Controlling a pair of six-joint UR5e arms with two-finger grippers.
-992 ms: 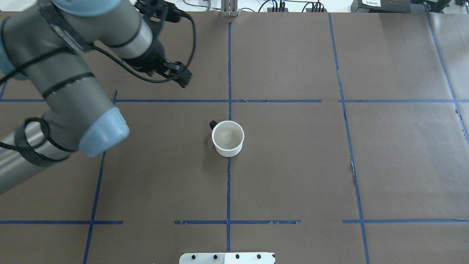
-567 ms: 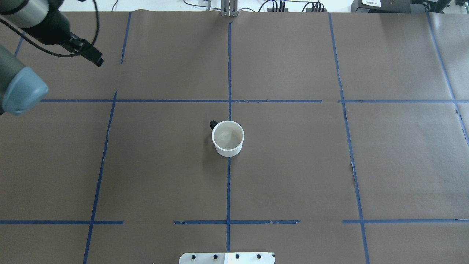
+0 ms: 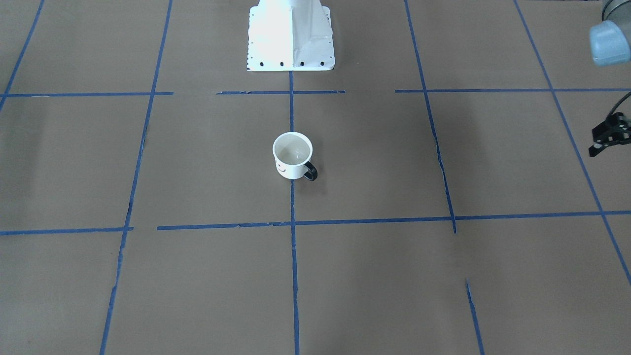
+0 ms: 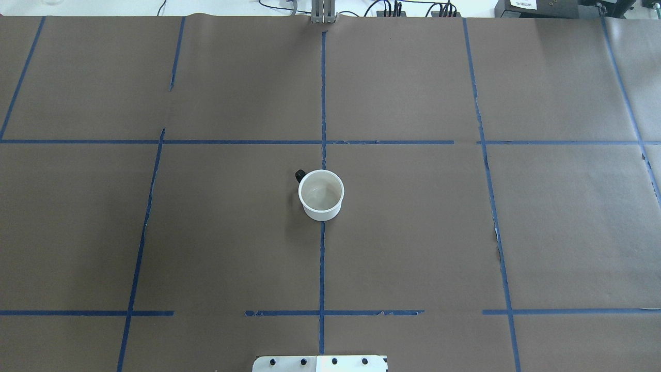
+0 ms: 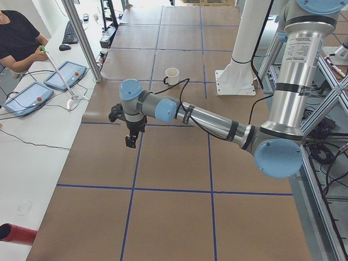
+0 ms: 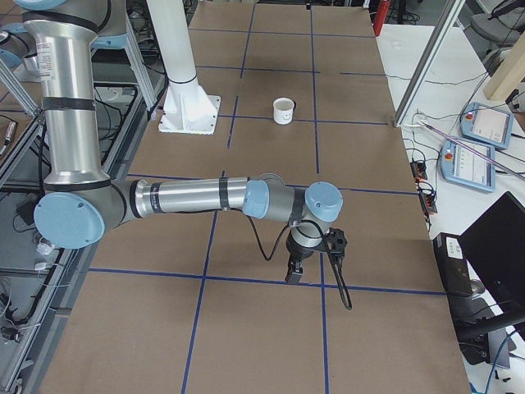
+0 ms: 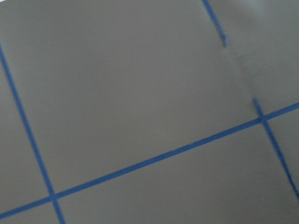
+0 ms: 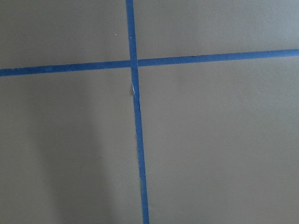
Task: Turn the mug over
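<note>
The mug point(image 4: 321, 195) is small and white and stands upright, mouth up, on the brown table at the middle tape line. Its black handle point(image 4: 300, 175) points to the far left. The front-facing view shows the mug point(image 3: 292, 155) with a black smiley on its side. It also shows small in the side views point(image 5: 172, 75) point(image 6: 284, 111). My left gripper point(image 3: 597, 148) hangs at that view's right edge, far from the mug, and shows in the left view point(image 5: 130, 141); I cannot tell if it is open. My right gripper point(image 6: 294, 275) hangs far from the mug; I cannot tell its state.
Blue tape lines divide the brown table cover. The white robot base plate point(image 3: 291, 34) sits on the near side of the mug. A metal post point(image 5: 81, 41) and a white desk with tablets point(image 5: 65, 76) and a seated person point(image 5: 16, 35) border the table's far side.
My left arm has swung away to the left and out of the overhead view. The mug has not moved.
</note>
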